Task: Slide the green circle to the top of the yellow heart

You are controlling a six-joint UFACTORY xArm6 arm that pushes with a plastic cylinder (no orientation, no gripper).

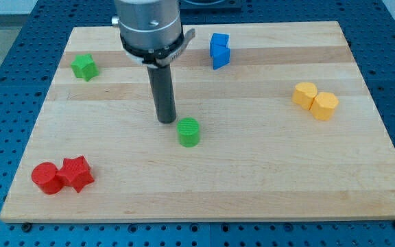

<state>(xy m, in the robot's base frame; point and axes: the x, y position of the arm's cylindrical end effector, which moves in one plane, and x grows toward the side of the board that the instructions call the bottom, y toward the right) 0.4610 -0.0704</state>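
The green circle [189,132] stands near the middle of the wooden board. My tip [166,121] rests just to its upper left, almost touching it. Two yellow blocks sit touching at the view's right: one [305,94] on the left, the other [325,106] on the right and a little lower. I cannot tell from their shapes which one is the heart. They lie far to the right of the green circle and slightly higher in the view.
A green star [84,66] lies at the upper left. A blue block [219,50] sits at the top centre. A red circle [46,178] and a red star [77,173] touch at the lower left. The board's edge [204,218] runs along the bottom.
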